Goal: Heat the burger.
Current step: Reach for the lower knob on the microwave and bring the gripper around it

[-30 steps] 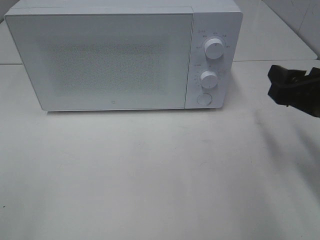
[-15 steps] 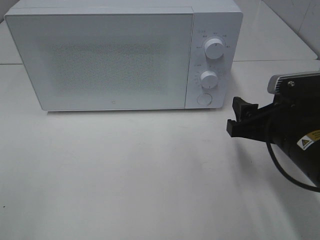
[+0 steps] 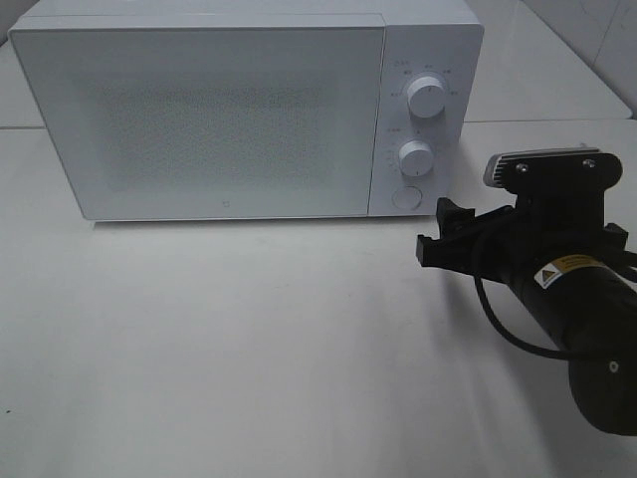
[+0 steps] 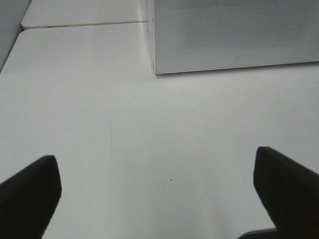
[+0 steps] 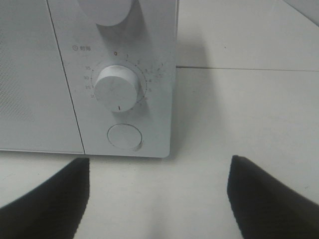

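Note:
The burger is out of view. A white microwave point(image 3: 219, 119) stands at the back of the table with its door shut. Its control panel carries an upper knob point(image 3: 426, 97), a lower timer knob point(image 3: 416, 157) and a round button point(image 3: 405, 197). My right gripper point(image 3: 438, 231) hovers open and empty just right of and in front of the panel. In the right wrist view its black fingers point(image 5: 50, 199) frame the timer knob point(image 5: 117, 87) and the button point(image 5: 124, 137). The left gripper point(image 4: 157, 199) is open and empty above bare table, facing the microwave's left front corner point(image 4: 159, 59).
The white table point(image 3: 249, 339) stretches in front of the microwave. A seam point(image 3: 557, 121) joins it to a second white surface behind. The right arm's black body and cable point(image 3: 567, 299) fill the right side.
My right arm has come in from the right edge and moved left toward the microwave's control panel, jaws staying open. The left gripper's view gives no earlier frame.

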You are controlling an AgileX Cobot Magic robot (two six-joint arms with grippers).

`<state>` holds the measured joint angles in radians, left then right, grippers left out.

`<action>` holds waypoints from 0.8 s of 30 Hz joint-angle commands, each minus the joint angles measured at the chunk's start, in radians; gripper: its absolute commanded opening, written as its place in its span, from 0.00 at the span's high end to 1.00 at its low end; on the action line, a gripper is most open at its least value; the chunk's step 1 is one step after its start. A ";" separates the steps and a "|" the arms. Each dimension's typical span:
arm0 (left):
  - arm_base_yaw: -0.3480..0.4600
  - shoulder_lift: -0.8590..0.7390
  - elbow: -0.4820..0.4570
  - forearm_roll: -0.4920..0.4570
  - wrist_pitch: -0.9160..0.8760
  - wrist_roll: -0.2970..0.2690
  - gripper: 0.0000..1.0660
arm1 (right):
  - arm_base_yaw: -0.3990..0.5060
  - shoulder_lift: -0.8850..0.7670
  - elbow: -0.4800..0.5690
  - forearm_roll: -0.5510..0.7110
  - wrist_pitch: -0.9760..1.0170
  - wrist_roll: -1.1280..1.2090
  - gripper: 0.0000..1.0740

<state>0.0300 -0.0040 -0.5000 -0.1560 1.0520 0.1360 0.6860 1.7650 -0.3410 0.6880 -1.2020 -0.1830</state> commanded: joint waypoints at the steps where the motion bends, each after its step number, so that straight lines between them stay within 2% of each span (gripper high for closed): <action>1: 0.003 -0.026 0.003 0.000 -0.013 -0.007 0.06 | 0.002 0.030 -0.049 -0.006 -0.156 -0.007 0.31; 19: 0.003 -0.026 0.003 0.000 -0.013 -0.007 0.06 | 0.001 0.194 -0.271 -0.029 -0.156 -0.008 0.31; 24: 0.003 -0.026 0.003 0.000 -0.013 -0.007 0.06 | -0.050 0.239 -0.331 -0.040 -0.152 -0.008 0.31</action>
<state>0.0300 -0.0040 -0.5000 -0.1560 1.0520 0.1360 0.6570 1.9980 -0.6480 0.6610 -1.2050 -0.1830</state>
